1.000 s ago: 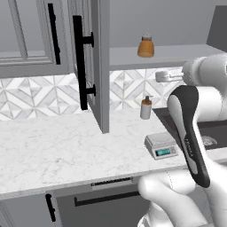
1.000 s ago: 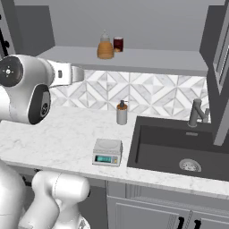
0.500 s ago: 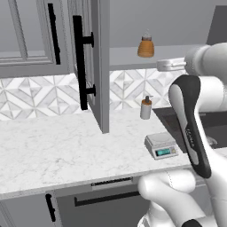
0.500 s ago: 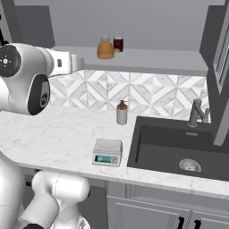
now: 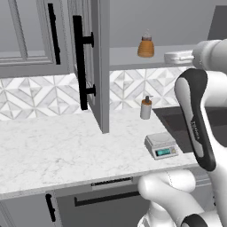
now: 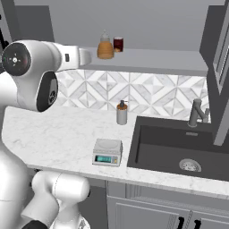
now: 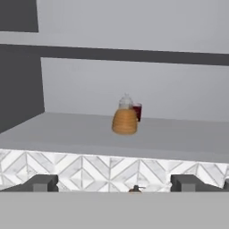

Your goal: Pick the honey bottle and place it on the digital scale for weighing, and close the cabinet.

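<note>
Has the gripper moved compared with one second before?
Yes. The gripper rose toward the cabinet shelf, nearer the honey bottle.

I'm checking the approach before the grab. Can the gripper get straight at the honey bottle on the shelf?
Probably yes. The gripper is open and faces the honey bottle with bare shelf between them. The red jar stands behind the bottle, and the cabinet door is swung aside.

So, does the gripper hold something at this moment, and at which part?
Nothing is held. The gripper is open, and the honey bottle stands apart from it on the cabinet shelf.
</note>
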